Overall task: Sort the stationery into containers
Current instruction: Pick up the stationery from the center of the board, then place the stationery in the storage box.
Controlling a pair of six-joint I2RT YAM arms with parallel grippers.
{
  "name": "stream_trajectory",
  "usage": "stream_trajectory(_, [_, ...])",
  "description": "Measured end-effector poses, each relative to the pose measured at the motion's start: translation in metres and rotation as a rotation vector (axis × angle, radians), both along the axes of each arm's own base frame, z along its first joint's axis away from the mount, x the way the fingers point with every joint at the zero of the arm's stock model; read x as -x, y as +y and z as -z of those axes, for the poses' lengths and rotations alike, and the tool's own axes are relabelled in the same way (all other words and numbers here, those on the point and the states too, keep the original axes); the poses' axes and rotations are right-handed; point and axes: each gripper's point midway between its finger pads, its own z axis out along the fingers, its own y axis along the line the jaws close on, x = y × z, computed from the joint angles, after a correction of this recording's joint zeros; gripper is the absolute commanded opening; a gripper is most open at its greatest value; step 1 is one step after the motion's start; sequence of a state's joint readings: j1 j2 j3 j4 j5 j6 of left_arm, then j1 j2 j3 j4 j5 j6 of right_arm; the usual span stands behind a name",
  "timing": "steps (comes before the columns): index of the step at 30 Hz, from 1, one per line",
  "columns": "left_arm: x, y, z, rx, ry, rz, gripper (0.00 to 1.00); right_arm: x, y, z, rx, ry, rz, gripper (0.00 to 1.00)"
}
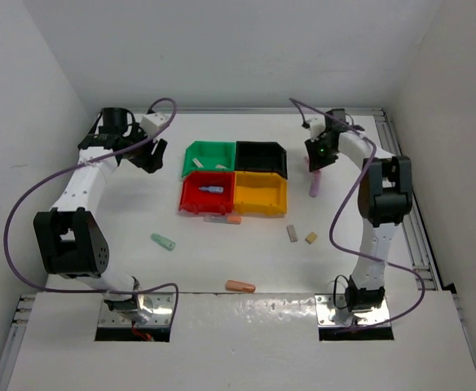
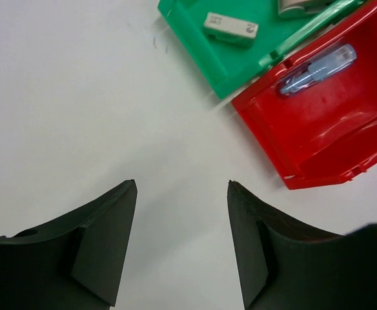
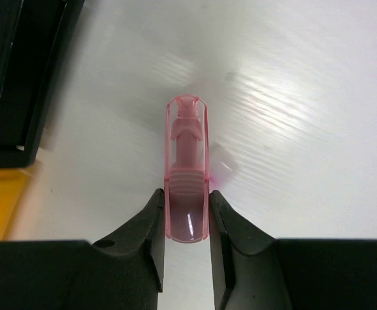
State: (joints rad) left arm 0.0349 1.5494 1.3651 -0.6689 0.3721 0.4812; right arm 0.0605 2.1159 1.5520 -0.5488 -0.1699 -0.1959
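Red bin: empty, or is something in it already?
Not empty. One bluish clear stick lies on the floor of the red bin. The top view shows the same single piece and nothing else inside.

The white table (image 1: 140,204) carries a block of four joined bins (image 1: 235,173) in the upper middle of the frame. Just below its red corner lies a pale stick with an orange end (image 1: 224,218). A mint-green stick (image 1: 163,242) lies at lower left, and an orange stick (image 1: 240,286) at lower middle, near the front edge. A grey block (image 1: 292,233) and a tan block (image 1: 310,238) lie just beside each other, right of centre. A pink stick (image 1: 314,184) is at the right of the bins; it is held between my right gripper's fingers.
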Motion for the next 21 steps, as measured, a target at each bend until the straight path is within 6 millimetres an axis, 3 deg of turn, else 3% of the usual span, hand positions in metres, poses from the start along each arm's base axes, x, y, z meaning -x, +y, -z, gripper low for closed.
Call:
stream_trajectory(3, [0.004, 0.010, 0.014, -0.006, 0.008, -0.007, 0.64, -0.003, -0.017, -0.037, -0.007, -0.067, 0.015, 0.05])
stream_trajectory(6, [0.024, 0.014, 0.037, -0.014, 0.050, 0.016, 0.64, -0.002, -0.003, -0.082, -0.036, -0.155, -0.034, 0.04])
stream_trajectory(9, [0.047, 0.011, 0.051, -0.004, 0.087, 0.066, 0.64, 0.008, 0.050, -0.124, -0.095, -0.231, -0.161, 0.04])
stream_trajectory(13, [0.070, 0.008, 0.055, 0.014, 0.084, 0.145, 0.65, 0.036, 0.151, -0.155, -0.189, -0.279, -0.401, 0.03])
stream_trajectory(17, [0.101, 0.006, 0.063, 0.005, 0.075, 0.194, 0.66, 0.080, 0.232, -0.157, -0.253, -0.250, -0.606, 0.03])
stream_trajectory(21, [0.121, 0.005, 0.066, -0.014, 0.062, 0.224, 0.66, 0.102, 0.274, -0.144, -0.259, -0.228, -0.732, 0.03])
